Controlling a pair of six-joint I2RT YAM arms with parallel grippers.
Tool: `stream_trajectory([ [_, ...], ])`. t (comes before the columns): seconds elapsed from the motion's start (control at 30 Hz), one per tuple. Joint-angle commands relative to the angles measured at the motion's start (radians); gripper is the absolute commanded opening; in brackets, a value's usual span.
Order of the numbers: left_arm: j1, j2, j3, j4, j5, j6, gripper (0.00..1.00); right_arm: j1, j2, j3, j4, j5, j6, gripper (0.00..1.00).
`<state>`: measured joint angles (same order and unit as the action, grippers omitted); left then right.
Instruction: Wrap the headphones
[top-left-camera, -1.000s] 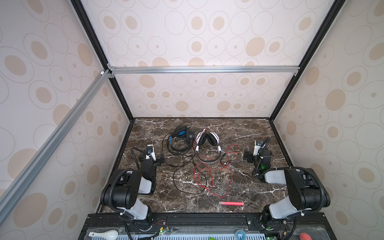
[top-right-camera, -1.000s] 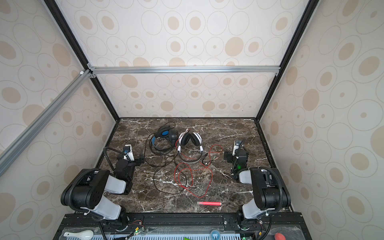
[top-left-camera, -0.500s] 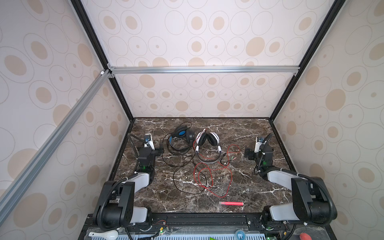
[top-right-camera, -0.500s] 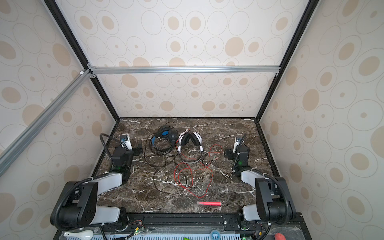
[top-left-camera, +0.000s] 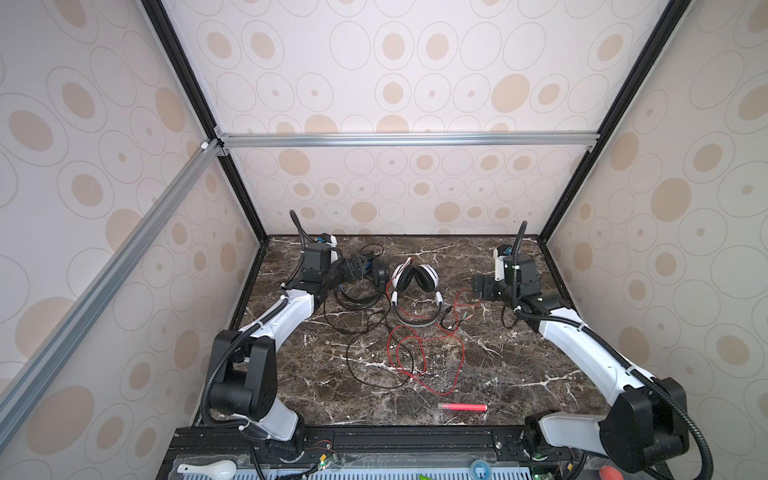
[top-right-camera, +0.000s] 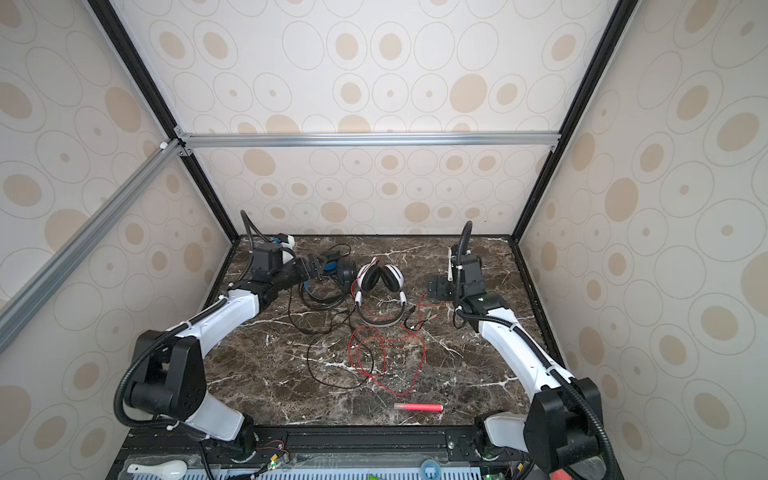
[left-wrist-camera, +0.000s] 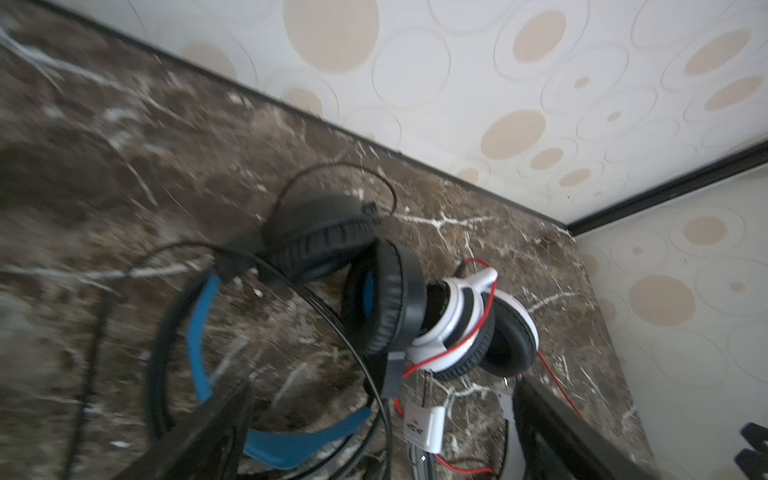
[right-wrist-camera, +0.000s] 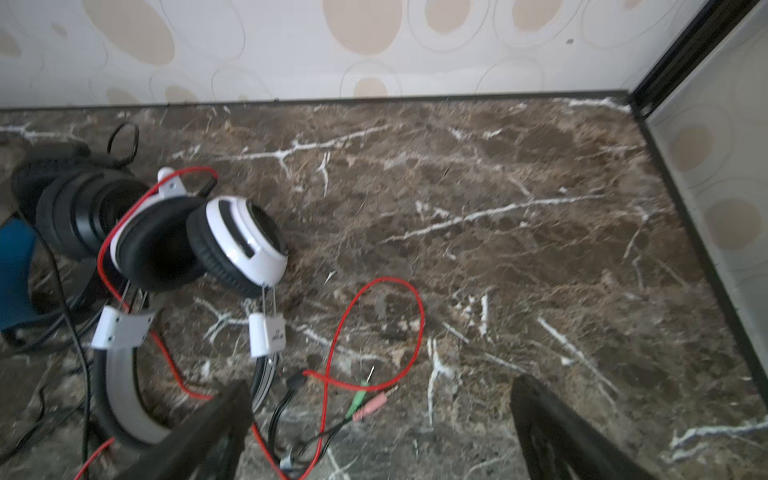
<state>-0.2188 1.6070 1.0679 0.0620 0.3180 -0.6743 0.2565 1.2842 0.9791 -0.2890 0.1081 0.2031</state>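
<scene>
The black headphones (top-left-camera: 376, 272) (top-right-camera: 338, 270) with a blue headband lie at the back left of the marble table (top-left-camera: 519, 365), their black cable (top-left-camera: 374, 370) looped towards the front. Beside them lie the white headphones (top-left-camera: 417, 279) (top-right-camera: 382, 279), whose thin red cable (top-left-camera: 428, 361) coils in the middle. My left gripper (top-left-camera: 353, 266) (top-right-camera: 311, 268) hovers open right at the black headset; in the left wrist view (left-wrist-camera: 380, 388) the blue band (left-wrist-camera: 199, 332) lies between its jaws. My right gripper (top-left-camera: 478, 286) (right-wrist-camera: 380, 384) is open, empty, above the green and pink plugs (right-wrist-camera: 368, 403).
A red marker (top-left-camera: 463, 407) lies near the front edge. A white spoon (top-left-camera: 208, 469) rests on the rack below the table. Patterned walls close in the back and both sides, with black frame posts at the corners.
Both arms have stretched out from the front towards the back of the table. The left gripper swung over to the black headset, the right one turned towards the white headset's plugs.
</scene>
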Motion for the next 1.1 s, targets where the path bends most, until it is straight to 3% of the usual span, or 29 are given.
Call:
stream_trajectory([
  [0.0, -0.004, 0.062, 0.038, 0.002, 0.038, -0.163, 0.98, 0.001, -0.005, 0.014, -0.090, -0.032, 0.054, 1.00],
  [0.17, -0.006, 0.152, -0.015, 0.157, 0.048, -0.292, 0.90, 0.003, -0.009, 0.023, -0.098, -0.043, 0.053, 1.00],
  [0.63, -0.008, 0.335, 0.001, 0.365, 0.030, -0.394, 0.63, 0.006, -0.028, 0.042, -0.105, -0.054, 0.019, 1.00],
  [0.77, -0.008, 0.349, 0.011, 0.389, 0.027, -0.395, 0.45, 0.006, -0.032, 0.053, -0.109, -0.051, 0.005, 1.00],
  [0.9, -0.008, 0.339, 0.011, 0.385, 0.035, -0.377, 0.16, 0.009, -0.022, 0.059, -0.106, -0.054, 0.006, 1.00],
  [1.03, -0.008, 0.273, -0.026, 0.358, 0.026, -0.345, 0.00, 0.013, -0.016, 0.059, -0.091, -0.056, 0.010, 1.00],
  [1.07, -0.008, 0.252, -0.039, 0.344, 0.024, -0.335, 0.00, 0.014, -0.013, 0.059, -0.087, -0.056, 0.011, 1.00],
])
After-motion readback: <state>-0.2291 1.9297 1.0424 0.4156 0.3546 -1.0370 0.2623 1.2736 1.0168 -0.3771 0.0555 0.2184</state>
